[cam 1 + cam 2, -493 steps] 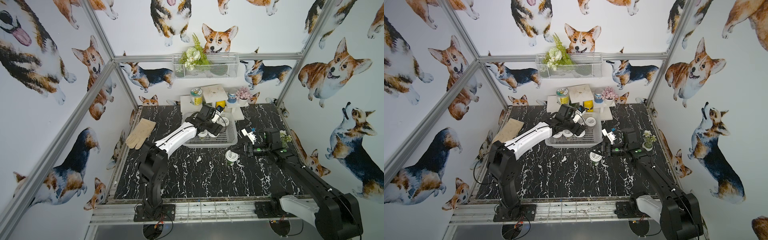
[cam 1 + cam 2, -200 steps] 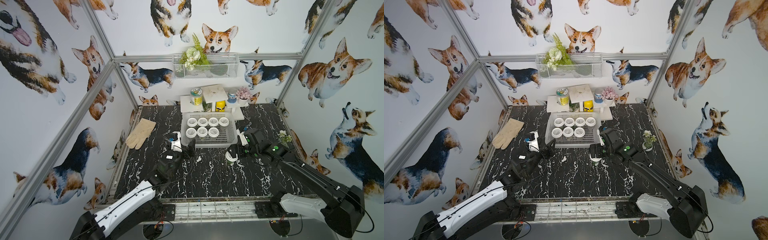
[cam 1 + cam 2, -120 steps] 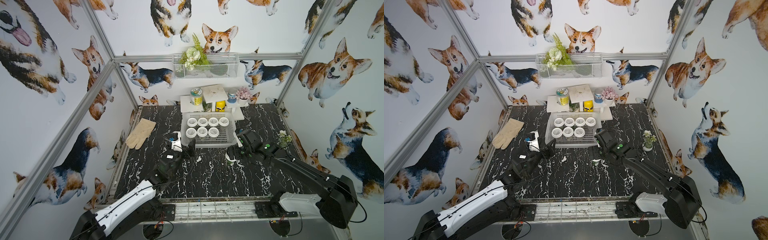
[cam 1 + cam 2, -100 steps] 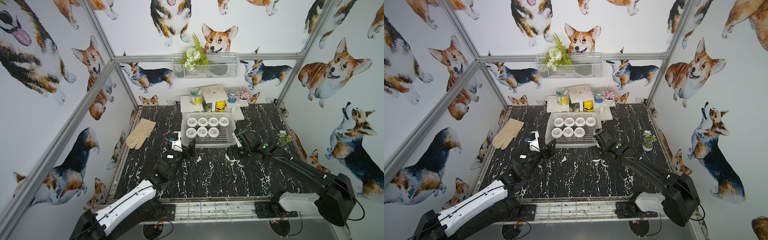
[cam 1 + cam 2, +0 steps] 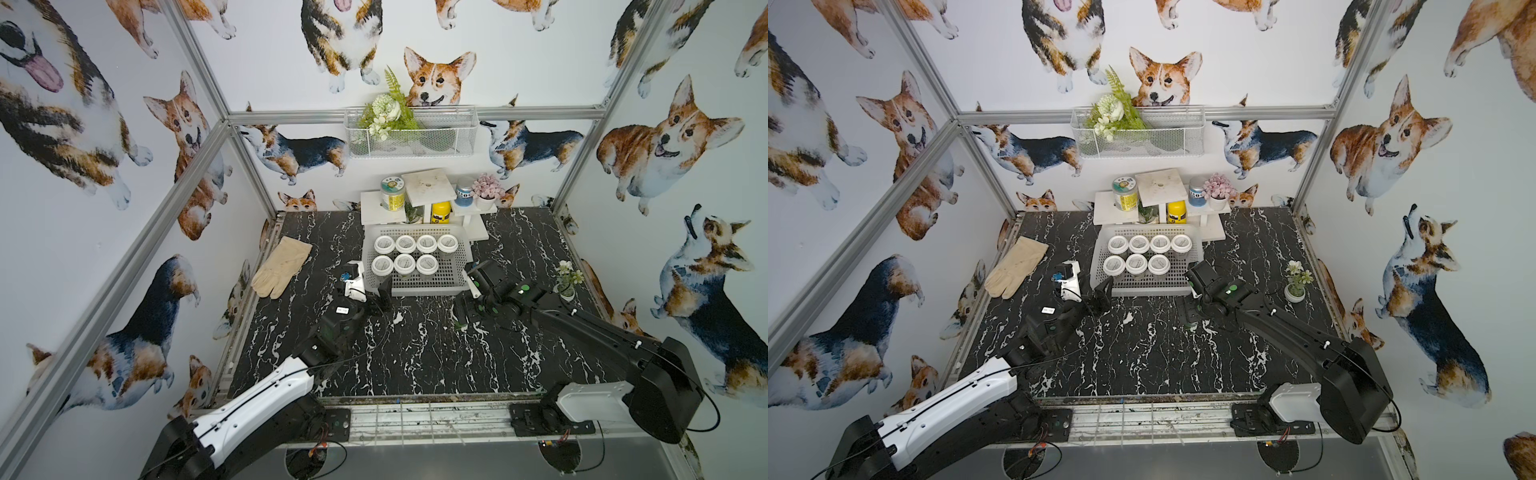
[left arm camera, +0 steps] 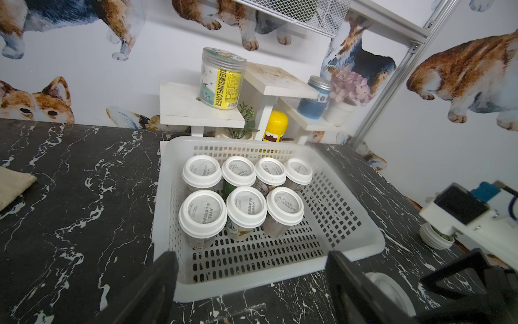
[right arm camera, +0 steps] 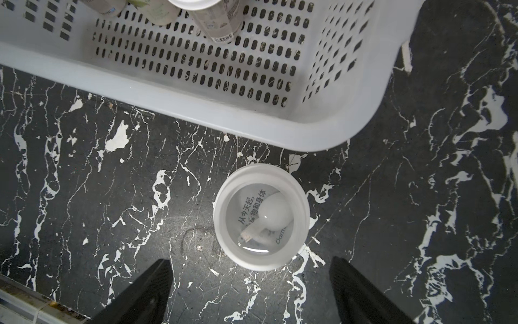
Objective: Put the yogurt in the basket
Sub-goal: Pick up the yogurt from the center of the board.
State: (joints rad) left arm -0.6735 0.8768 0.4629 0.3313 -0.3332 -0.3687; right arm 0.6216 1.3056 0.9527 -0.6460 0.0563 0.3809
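1. Black marble table point(image 7: 84, 196): one yogurt cup point(image 7: 262, 217) stands just beside the basket point(image 7: 196, 112).
2. The right gripper point(image 7: 249, 269), wide and empty, should straddle it squarely; its height is unclear.
3. The left gripper point(image 6: 251, 255): wide, empty.

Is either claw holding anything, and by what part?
Nothing is held. The right claw is open above the yogurt cup on the table, clear of it; the left claw is open, empty.

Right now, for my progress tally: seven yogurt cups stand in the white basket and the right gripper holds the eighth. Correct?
Not quite. Seven yogurt cups stand in the basket, but the right gripper is open and holds nothing; the right wrist view shows the eighth cup standing on the table just outside the basket's corner.
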